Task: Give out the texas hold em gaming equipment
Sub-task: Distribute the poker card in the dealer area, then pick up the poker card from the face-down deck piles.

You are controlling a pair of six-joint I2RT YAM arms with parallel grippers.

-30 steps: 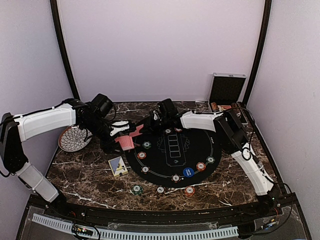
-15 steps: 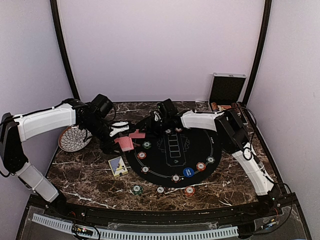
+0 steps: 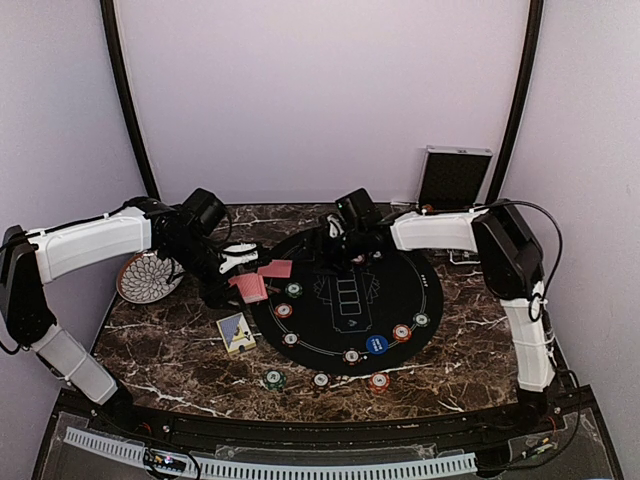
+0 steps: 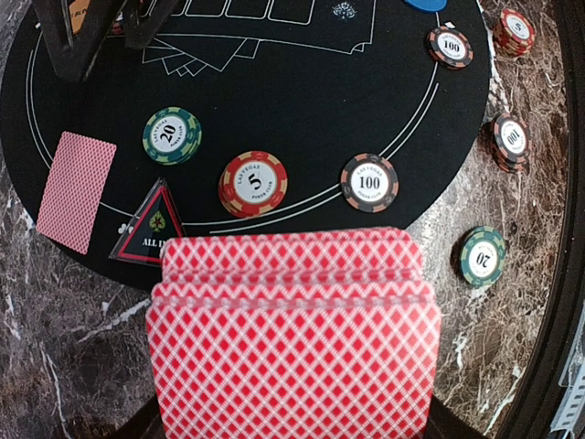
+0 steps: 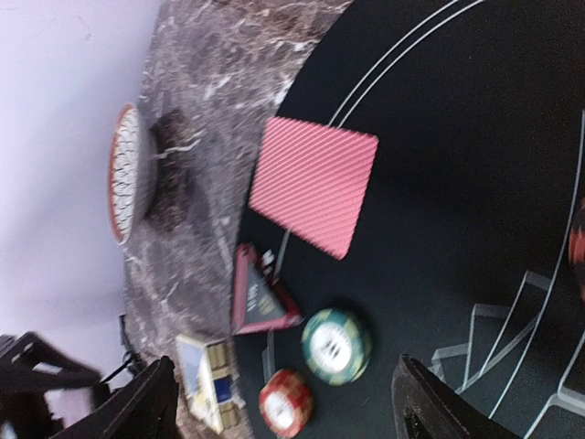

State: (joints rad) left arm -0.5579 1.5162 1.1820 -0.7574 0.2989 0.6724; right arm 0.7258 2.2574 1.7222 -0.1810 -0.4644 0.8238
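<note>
My left gripper is shut on a deck of red-backed playing cards, held just over the left rim of the black poker mat; the deck hides its fingers. One red-backed card lies face down on the mat's left edge. My right gripper hovers open and empty over the mat, back and to the right of that card. Near the card sit a green chip, a red chip and a black 100 chip. Several more chips ring the mat's front.
A triangular all-in marker lies at the mat's left rim. A card box sits on the marble left of the mat, with a patterned plate beyond it. A silver case stands open at the back right.
My right gripper has opened, leaving the single card on the mat's left edge, and has pulled back to the right. The left gripper has held still with the deck.
</note>
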